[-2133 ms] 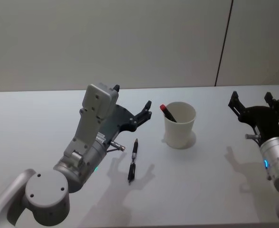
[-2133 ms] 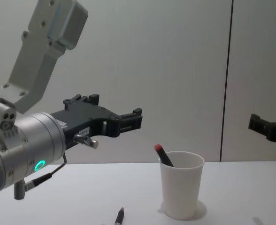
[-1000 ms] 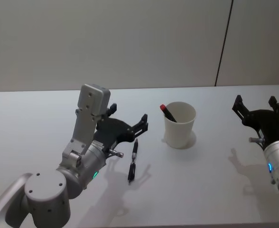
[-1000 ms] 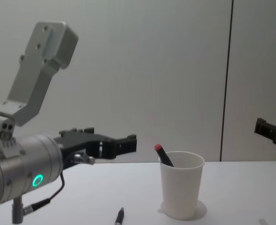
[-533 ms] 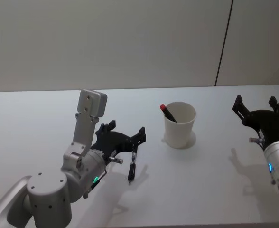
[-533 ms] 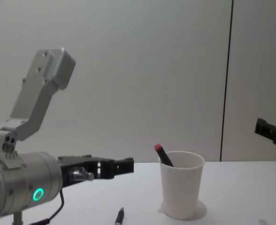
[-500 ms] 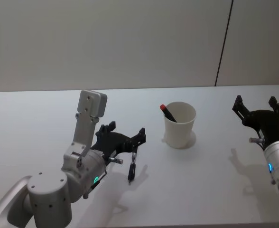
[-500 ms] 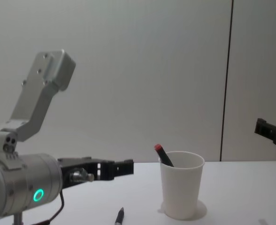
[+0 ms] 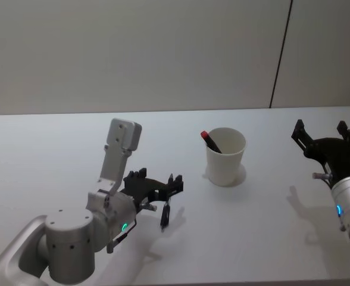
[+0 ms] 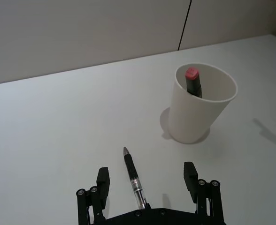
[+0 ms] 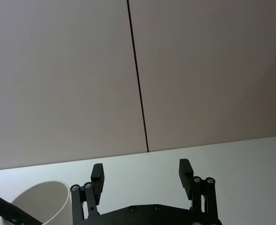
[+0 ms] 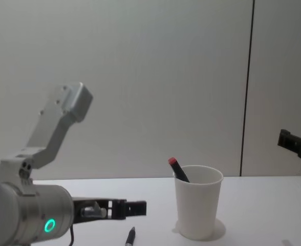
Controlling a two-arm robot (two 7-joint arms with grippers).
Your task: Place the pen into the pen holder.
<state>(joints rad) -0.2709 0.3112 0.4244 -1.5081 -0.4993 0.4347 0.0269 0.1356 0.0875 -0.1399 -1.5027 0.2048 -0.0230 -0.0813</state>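
On the flat white table (image 9: 270, 238), the left gripper (image 9: 160, 182) hangs low with fingers spread wide. The right gripper (image 9: 321, 128), well to the right, is spread wide too and holds nothing. The white tapered paper cup (image 9: 225, 161) stands between them. The slim black pen (image 10: 132, 180) lies on the table between the left fingers, apart from the cup. A red-capped dark marker (image 9: 209, 140) leans inside the cup.

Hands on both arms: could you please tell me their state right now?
Left hand: open above the pen, holding nothing.
Right hand: open, holding nothing.
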